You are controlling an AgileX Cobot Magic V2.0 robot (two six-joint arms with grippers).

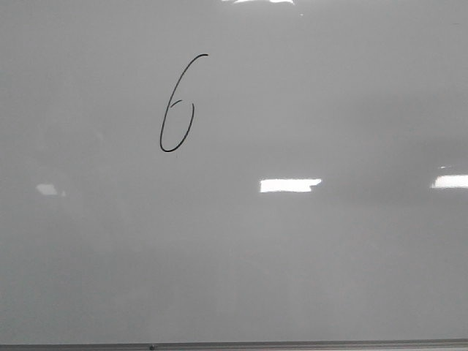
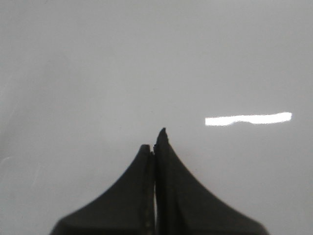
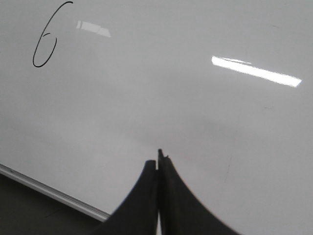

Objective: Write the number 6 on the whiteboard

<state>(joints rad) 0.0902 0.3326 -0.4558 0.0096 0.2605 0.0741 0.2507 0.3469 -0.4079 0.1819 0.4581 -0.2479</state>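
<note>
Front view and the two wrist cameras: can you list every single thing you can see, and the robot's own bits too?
whiteboard: one, glossy pale grey-white, fills nearly all of every view.
number 6: one, thin black slanted stroke, drawn on the board's upper left in the front view; also seen in the right wrist view.
light reflections: several, bright white rectangles, scattered on the board's surface.
edge strip: one, thin grey metal, along the board's lower border in the front view.
left gripper: one, black, fingers pressed together, nothing held, over bare board.
right gripper: one, black, fingers pressed together, nothing held, near the board's edge.
</note>
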